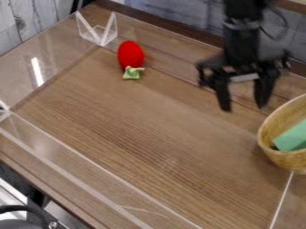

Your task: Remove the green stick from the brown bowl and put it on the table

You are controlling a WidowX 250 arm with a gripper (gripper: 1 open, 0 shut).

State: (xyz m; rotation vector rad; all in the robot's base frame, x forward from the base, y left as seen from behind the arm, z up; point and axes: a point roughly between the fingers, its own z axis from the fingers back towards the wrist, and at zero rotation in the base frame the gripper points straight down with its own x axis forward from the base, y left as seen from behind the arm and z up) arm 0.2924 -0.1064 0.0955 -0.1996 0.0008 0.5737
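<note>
The arm points its gripper (242,91) down, fingers wide and empty; the green stick (293,136) leans inside the bowl (273,148).

The gripper (242,97) hangs over the table (131,134) with its two dark fingers (223,96) spread apart and nothing between them. At four o'clock from it, by the right edge, the brown bowl (274,152) holds the green stick (293,136). At ten o'clock, a red strawberry toy (131,56) lies.
</note>
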